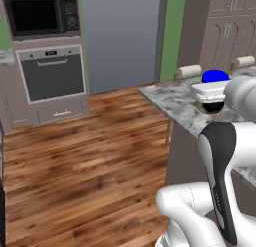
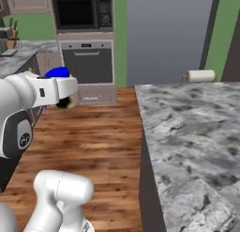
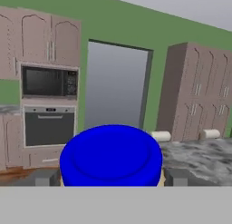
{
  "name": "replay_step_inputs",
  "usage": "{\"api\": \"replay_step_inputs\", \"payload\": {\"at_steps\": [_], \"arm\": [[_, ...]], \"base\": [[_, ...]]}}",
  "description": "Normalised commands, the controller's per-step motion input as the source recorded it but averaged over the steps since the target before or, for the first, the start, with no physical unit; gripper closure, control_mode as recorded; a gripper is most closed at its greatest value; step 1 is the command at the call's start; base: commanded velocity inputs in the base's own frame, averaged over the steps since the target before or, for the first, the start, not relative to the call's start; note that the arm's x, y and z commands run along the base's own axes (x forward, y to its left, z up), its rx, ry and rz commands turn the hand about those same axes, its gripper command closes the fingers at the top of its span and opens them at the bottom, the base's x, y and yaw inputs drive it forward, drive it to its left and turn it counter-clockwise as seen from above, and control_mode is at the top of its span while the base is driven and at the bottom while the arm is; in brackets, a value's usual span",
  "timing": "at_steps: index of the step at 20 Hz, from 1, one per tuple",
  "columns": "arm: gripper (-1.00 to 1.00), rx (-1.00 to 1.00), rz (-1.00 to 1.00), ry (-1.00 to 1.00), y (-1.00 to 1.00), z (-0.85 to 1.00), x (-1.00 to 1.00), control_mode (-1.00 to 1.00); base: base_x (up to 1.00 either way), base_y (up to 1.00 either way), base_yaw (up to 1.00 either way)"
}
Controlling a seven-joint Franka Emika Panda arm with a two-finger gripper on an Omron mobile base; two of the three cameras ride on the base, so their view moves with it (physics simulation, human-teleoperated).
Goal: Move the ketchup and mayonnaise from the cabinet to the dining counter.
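My gripper point(image 3: 111, 177) is shut on the mayonnaise point(image 3: 111, 155), whose bright blue lid looms large between the two fingertips point(image 3: 45, 177). From the left base the mayonnaise point(image 1: 215, 76) rides in the gripper point(image 1: 210, 97), its dark body below the white hand, level with the near corner of the dining counter point(image 1: 172, 98). From the right base the gripper point(image 2: 65, 94) holds the mayonnaise point(image 2: 57, 72) out over the wooden floor, left of the dining counter point(image 2: 187, 127). The ketchup and the cabinet it came from are out of view.
Round-cushioned stools point(image 1: 187, 71) point(image 2: 201, 76) line the counter's far side. An oven point(image 1: 52, 73) with a microwave point(image 1: 42, 15) above it stands at the back left. Tall mauve cupboards point(image 3: 199, 91) rise beyond the counter. Wooden floor point(image 1: 85, 161) lies open between them.
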Motion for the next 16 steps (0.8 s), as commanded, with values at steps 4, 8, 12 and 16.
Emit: {"api": "replay_step_inputs", "payload": {"at_steps": [4,8,12,16], "arm": [[1.0,0.0,0.0,0.0,0.0,0.0,0.0,1.0],[1.0,0.0,0.0,0.0,0.0,0.0,0.0,1.0],[1.0,0.0,0.0,0.0,0.0,0.0,0.0,1.0],[1.0,0.0,0.0,0.0,0.0,0.0,0.0,1.0]], "base": [[0.03,0.45,-0.49],[0.13,0.64,-0.46],[0.2,0.71,-0.45],[0.28,0.73,-0.43]]}}
